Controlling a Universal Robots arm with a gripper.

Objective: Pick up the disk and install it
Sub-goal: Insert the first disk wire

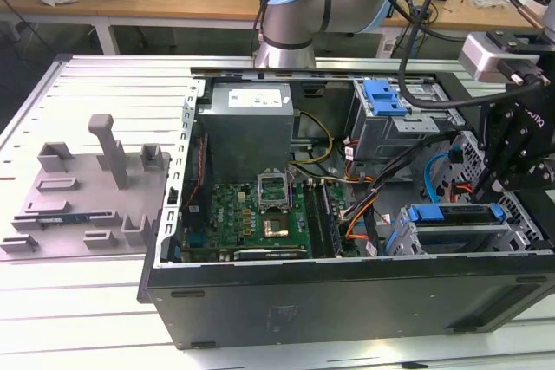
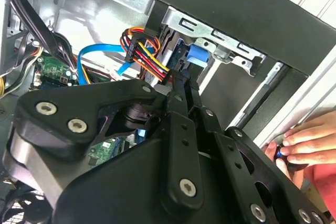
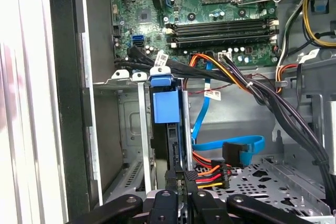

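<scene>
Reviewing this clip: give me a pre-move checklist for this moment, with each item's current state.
1. Bay loaded: disk stands edge-on in the drive bay: ok.
2. Alignment: gripper lined up on the disk's near edge: ok.
3. Hold on the disk: cannot tell.
4. Seating of the disk: cannot tell.
5. Cable clearance: power cable lies right beside the gripper: not ok.
6. People clear: a person's hand is close beside the case: not ok.

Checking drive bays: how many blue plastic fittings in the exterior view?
2: blue latch on the far bay; the disk's frame in the near bay. Others may be hidden.
</scene>
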